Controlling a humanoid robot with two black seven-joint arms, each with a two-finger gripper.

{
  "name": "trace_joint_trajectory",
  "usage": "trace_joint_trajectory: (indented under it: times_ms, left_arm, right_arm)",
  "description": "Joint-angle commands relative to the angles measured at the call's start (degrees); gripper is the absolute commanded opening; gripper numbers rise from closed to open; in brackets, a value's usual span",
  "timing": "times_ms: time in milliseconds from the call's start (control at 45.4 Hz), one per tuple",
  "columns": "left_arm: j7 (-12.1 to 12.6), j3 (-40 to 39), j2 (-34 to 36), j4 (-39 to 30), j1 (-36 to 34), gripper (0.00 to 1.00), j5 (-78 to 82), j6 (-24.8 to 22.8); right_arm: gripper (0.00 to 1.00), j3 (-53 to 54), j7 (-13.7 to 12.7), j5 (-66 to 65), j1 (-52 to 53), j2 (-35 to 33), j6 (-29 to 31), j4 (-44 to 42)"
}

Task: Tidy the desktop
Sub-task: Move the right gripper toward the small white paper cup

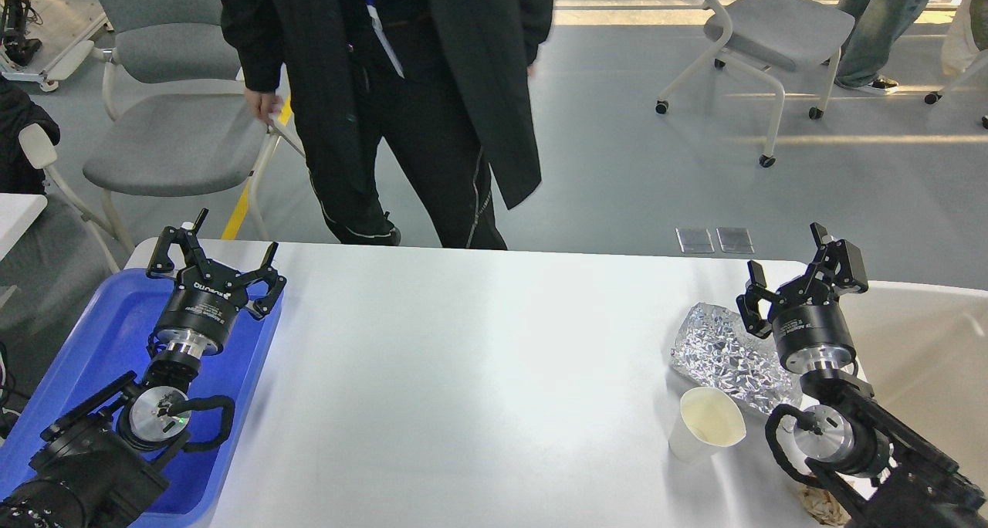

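Note:
The desktop (463, 374) is a glossy white tabletop filling the middle of the head view. My left gripper (229, 244) hovers open over the far end of a blue tray (116, 335) at the table's left, holding nothing. My right gripper (787, 254) stands open at the right, above the far edge of a crumpled silver foil bag (718, 350). A white paper cup (706, 424) stands upright next to the foil, close to my right arm. A bit of crumpled brownish paper (822, 505) shows under the right arm at the front edge.
A beige bin (926, 358) sits off the table's right end. A person in black (409, 103) stands just behind the far edge. Grey chairs (170, 142) stand on the floor beyond.

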Motion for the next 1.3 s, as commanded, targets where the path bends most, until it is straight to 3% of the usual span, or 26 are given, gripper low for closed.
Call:
trace_joint_trajectory:
  times_ms: [0, 330, 418, 550, 771, 1057, 1277]
  left_arm:
    - [0.1, 0.1, 0.0, 0.0, 0.0, 1.00, 0.0, 0.1]
    - [-0.1, 0.0, 0.0, 0.0, 0.0, 1.00, 0.0, 0.1]
    - [-0.1, 0.0, 0.0, 0.0, 0.0, 1.00, 0.0, 0.1]
    - [-0.1, 0.0, 0.0, 0.0, 0.0, 1.00, 0.0, 0.1]
    - [-0.1, 0.0, 0.0, -0.1, 0.0, 1.00, 0.0, 0.1]
    - [-0.1, 0.0, 0.0, 0.0, 0.0, 1.00, 0.0, 0.1]
    - [-0.1, 0.0, 0.0, 0.0, 0.0, 1.00, 0.0, 0.1]
  right_arm:
    - [1.00, 0.0, 0.0, 0.0, 0.0, 0.1, 0.0, -0.2]
    - [1.00, -0.1, -0.1, 0.0, 0.1, -0.4, 0.1, 0.2]
    - [1.00, -0.5, -1.8, 0.2, 0.5, -0.8, 0.1, 1.0]
    - [1.00, -0.1, -9.4, 0.5, 0.6, -2.4, -1.0, 4.9]
    - [1.00, -1.8, -12.0, 0.4, 0.1, -7.5, -1.8, 10.8]
    - [1.00, -10.3, -12.6, 0.2, 0.6, -17.6, -7.9, 20.2]
    - [1.00, -12.9, -18.9, -1.6, 1.0, -24.1, -7.3, 24.0]
